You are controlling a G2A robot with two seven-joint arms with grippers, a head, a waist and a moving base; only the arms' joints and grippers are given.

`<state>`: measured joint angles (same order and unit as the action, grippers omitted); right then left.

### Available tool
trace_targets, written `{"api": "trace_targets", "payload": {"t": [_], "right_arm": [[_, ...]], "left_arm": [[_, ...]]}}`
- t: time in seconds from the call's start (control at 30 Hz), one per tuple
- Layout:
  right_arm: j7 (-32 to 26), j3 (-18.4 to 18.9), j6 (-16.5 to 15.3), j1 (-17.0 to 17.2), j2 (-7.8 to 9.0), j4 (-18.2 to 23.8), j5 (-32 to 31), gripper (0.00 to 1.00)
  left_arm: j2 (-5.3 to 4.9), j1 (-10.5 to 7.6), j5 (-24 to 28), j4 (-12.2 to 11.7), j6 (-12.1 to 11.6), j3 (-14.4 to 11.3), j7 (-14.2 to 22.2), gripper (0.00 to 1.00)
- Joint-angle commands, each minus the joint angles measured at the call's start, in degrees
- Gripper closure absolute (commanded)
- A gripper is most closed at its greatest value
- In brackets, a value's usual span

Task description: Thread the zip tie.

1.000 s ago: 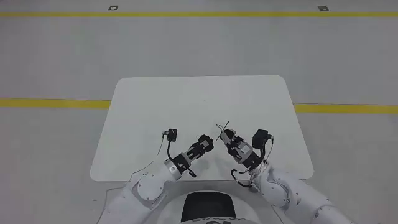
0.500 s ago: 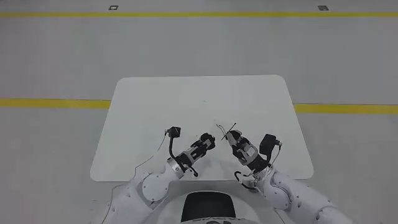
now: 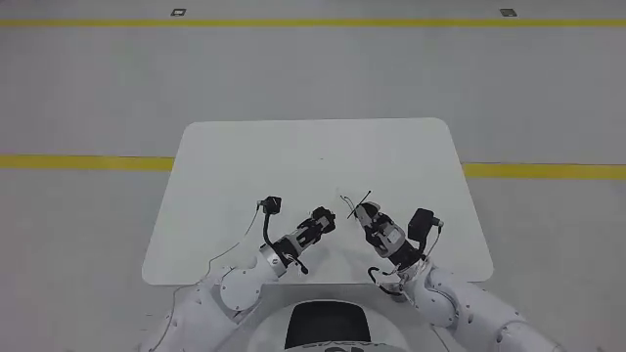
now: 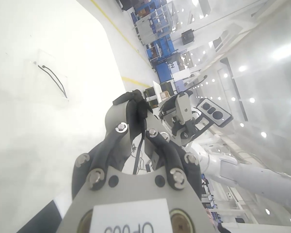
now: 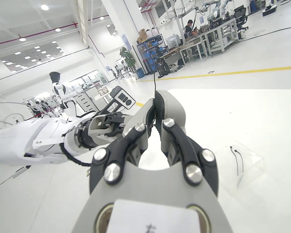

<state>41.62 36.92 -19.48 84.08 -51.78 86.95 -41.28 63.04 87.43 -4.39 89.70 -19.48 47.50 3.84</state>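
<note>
— Shifted: my right gripper (image 5: 155, 98), slightly outward.
— Grip?
— It's clamped tight on the zip tie (image 5: 154, 76), above the table's (image 3: 293, 156) near edge; my left gripper (image 4: 135, 98) is pinched closed, just beside.

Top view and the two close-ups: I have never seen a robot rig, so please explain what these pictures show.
This is a two-armed robot at a white table. The top view looks down from above its arms; each close-up comes from a camera on one wrist, looking along that arm's gripper. The right gripper is shut on a thin black zip tie that sticks out past its fingertips. The left gripper has its fingers together; whether they hold anything is unclear. On the table lies a clear plastic piece with another black tie.
</note>
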Motion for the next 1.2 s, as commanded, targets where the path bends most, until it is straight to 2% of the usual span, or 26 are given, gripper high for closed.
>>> {"api": "trace_targets", "payload": {"t": [0.0,0.5,0.6,0.9,1.17], "right_arm": [[0.0,0.0,0.0,0.0,0.0,0.0,0.0,1.0],[0.0,0.0,0.0,0.0,0.0,0.0,0.0,1.0],[0.0,0.0,0.0,0.0,0.0,0.0,0.0,1.0],[0.0,0.0,0.0,0.0,0.0,0.0,0.0,1.0],[0.0,0.0,0.0,0.0,0.0,0.0,0.0,1.0]], "left_arm": [[0.0,0.0,0.0,0.0,0.0,0.0,0.0,1.0],[0.03,0.05,0.2,-0.1,0.0,-0.1,0.1,1.0],[0.02,0.23,3.1,0.5,0.0,-0.3,2.7,1.0],[-0.87,2.35,9.2,3.1,0.0,3.5,7.9,1.0],[-1.11,3.82,8.9,5.1,0.0,6.8,11.1,1.0]]}}
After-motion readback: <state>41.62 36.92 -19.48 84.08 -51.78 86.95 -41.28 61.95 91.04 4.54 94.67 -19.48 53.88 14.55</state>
